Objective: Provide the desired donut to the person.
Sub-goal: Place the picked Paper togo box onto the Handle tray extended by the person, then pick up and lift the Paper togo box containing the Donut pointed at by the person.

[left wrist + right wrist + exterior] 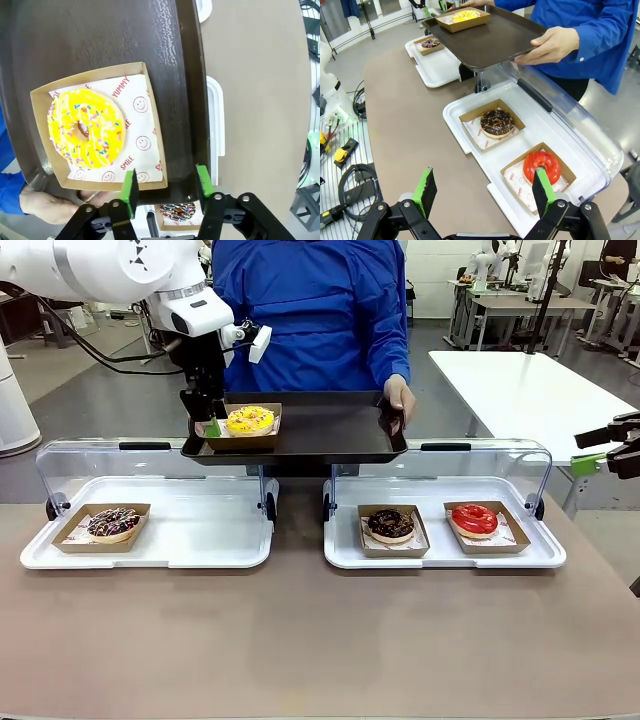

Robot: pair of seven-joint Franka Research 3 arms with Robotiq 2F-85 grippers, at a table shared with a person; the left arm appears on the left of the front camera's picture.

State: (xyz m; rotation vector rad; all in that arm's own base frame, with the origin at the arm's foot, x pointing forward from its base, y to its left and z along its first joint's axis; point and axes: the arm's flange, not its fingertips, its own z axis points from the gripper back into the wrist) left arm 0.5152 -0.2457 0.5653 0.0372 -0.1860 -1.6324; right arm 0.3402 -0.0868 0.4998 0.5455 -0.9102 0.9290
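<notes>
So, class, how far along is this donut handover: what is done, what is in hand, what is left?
Done: the yellow sprinkled donut, in its cardboard box, sits on the dark tray the person's hand holds. In hand: the left gripper is open, its fingers apart at the box's corner. Left: probably just drawing that arm clear. The right gripper hangs open, idle.

place: robotics lab | cues: white worktables [530, 390], loose cables [357, 167], grey floor [110, 410]
</notes>
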